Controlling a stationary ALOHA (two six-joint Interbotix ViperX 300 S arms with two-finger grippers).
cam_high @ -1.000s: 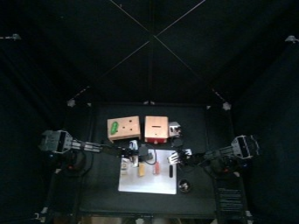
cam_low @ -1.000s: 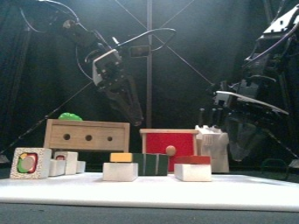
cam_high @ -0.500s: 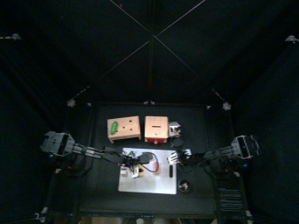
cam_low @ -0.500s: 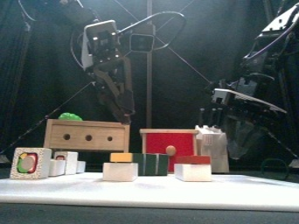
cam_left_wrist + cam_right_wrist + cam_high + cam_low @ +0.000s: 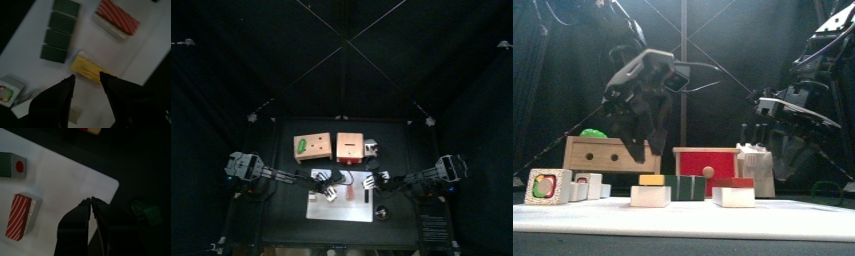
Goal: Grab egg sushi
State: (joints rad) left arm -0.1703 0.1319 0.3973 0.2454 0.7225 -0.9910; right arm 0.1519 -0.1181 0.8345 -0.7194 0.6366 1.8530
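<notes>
The egg sushi (image 5: 89,69), a yellow slab on a white block, lies on the white board (image 5: 137,65). It shows between the two fingers of my left gripper (image 5: 85,79), which hangs open above it without touching. In the front view the egg sushi (image 5: 651,191) stands left of centre about midway between the board's front and back edges, with the left gripper (image 5: 633,140) high behind it. My right gripper (image 5: 90,202) is shut and empty over the board's right edge.
A row of dark green blocks (image 5: 60,32) and a red-striped sushi (image 5: 117,16) lie near the egg sushi. A wooden box (image 5: 612,154) and a red box (image 5: 706,160) stand behind the board. A small picture block (image 5: 545,187) sits at the far left.
My left arm has swung toward the table's front and tipped its gripper down over the board. Its jaws stay open. The right arm has not moved.
</notes>
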